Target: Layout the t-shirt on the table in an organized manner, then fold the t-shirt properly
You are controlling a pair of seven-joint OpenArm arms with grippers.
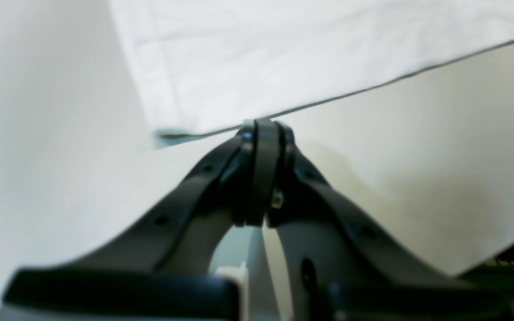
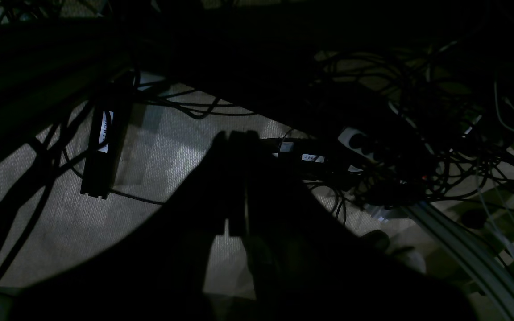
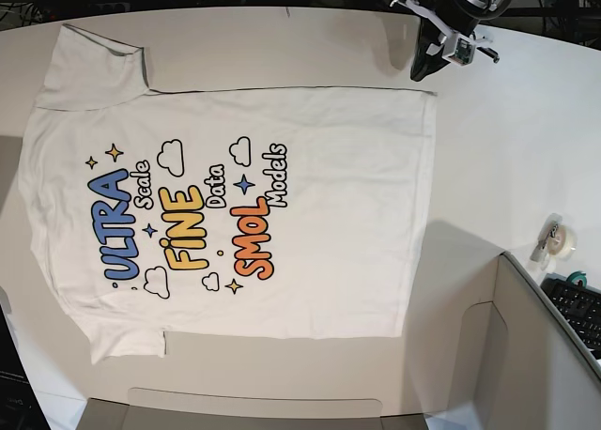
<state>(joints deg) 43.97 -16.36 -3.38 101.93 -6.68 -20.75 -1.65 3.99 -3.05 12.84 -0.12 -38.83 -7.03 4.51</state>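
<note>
Black left fingers (image 1: 263,127) fill the foot of the left wrist view, pressed together at their tips with nothing between them. Just past the tips lies the hem corner of the shirt (image 1: 283,58), its edge running up and to the right across the white bench (image 1: 440,147). The corner sits a little to the left of the tips; the tips do not touch the cloth, and the picture is soft and blurred. No print shows on this part of the shirt.

Right fingers (image 2: 234,133) are a dark shape in the right wrist view, closed tip to tip and holding nothing. Beyond them is a pale woven floor (image 2: 159,160) strewn with cables (image 2: 417,133). To the left of the tips lies a long black bar (image 2: 101,151) with a white label whose letters are too dim to read. To the right of the tips a small white tag (image 2: 312,158) carries marks that cannot be made out, and a white power strip (image 2: 364,145) sits further on. Most of this view is lost in shadow.

From the base view, the shirt (image 3: 235,205) lies spread flat on the bench (image 3: 526,130), print upward. It reads "ULTRA Scale FINE Data SMOL Models" in blue, yellow and orange, with clouds and stars around. The left fingers (image 3: 420,73) hover near the shirt's hem corner. The right arm is out of this view. A tape roll (image 3: 557,238) and a keyboard (image 3: 577,308), cut off by the frame, lie at the right.
</note>
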